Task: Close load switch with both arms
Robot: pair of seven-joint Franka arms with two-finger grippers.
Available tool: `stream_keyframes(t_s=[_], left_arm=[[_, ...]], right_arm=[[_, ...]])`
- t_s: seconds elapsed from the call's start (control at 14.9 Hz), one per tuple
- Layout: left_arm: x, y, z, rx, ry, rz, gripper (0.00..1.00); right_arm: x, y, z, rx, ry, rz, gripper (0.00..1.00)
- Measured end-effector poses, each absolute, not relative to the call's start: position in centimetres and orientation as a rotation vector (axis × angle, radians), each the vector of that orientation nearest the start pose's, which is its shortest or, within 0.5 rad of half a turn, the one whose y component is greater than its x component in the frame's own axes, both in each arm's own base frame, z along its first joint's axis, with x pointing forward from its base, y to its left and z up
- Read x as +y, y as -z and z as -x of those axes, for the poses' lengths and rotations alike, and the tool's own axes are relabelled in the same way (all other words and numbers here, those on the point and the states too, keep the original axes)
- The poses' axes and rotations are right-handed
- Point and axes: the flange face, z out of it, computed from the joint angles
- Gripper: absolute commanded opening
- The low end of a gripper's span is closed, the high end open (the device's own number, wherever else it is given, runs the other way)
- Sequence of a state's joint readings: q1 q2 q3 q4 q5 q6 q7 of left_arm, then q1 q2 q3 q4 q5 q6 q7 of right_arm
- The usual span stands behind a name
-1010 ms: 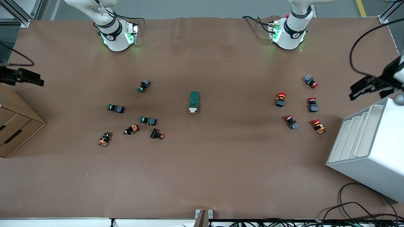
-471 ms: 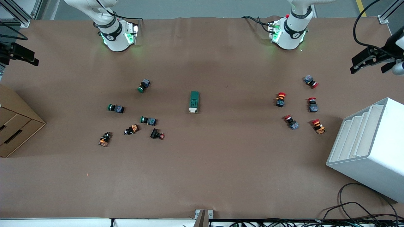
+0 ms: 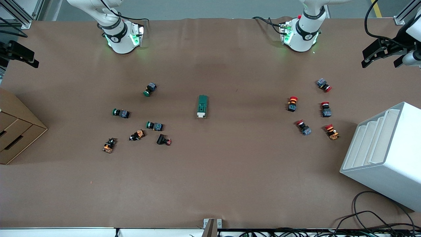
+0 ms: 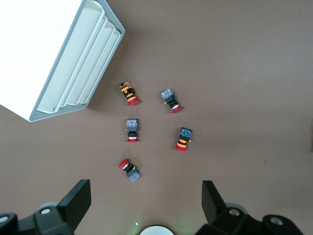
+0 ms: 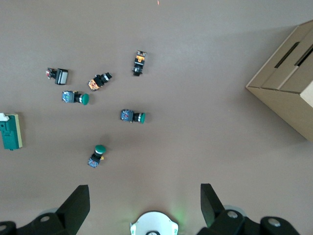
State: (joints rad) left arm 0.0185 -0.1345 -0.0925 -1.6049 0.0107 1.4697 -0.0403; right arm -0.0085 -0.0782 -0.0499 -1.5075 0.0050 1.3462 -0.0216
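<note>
Where the brown table [image 3: 210, 184] lies bare at its middle, you see the load switch [image 3: 202, 106]: a small, long, dark green block lying flat, with a white lever tab at the end nearer the front camera. It sits alone, between a cluster of green-capped and orange push-buttons [image 3: 138, 115] toward the right arm's end and a cluster of red-capped push-buttons [image 3: 312, 108] toward the left arm's end, well apart from both.

Your left gripper [image 3: 383, 54] hangs in the air at the left arm's end of the table, close to the table's edge, well apart from the load switch. Its wrist view shows its two black fingers [image 4: 76, 200] spread wide with nothing between them, looking down on the five red-capped push-buttons and on the white slotted rack [image 4: 73, 63] beside them. The load switch does not appear in that view.

Your right gripper [image 3: 19, 54] hangs at the right arm's end, at the table's edge, above the cardboard box [image 3: 16, 131] as the front view shows it, and also well apart from the load switch. Its wrist view likewise shows its fingers [image 5: 76, 205] held wide apart and empty. There you can see the green-capped push-buttons below it, the cardboard box at one side, and the load switch [image 5: 11, 131] cut by the picture's edge, its white tab showing.

Neither gripper touches the load switch or any push-button.
</note>
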Motion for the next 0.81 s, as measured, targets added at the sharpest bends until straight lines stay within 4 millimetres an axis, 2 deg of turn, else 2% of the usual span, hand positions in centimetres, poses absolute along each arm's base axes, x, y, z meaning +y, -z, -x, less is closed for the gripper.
stream_keyframes(t_s=[0.27, 0.54, 0.81], left_arm=[[-5.3, -67.0, -49.5, 0.065, -0.001, 3.118, 1.00], [-5.6, -66.9, -49.2, 0.061, -0.009, 3.153, 1.00], [-5.1, -66.9, -49.3, 0.048, -0.009, 3.155, 1.00]], right_arm=[[-2.9, -67.7, -48.4, 0.053, -0.101, 3.112, 1.00], [-2.9, -67.9, -48.3, 0.053, -0.087, 3.112, 1.00], [-2.9, -68.5, -48.3, 0.053, -0.065, 3.113, 1.00]])
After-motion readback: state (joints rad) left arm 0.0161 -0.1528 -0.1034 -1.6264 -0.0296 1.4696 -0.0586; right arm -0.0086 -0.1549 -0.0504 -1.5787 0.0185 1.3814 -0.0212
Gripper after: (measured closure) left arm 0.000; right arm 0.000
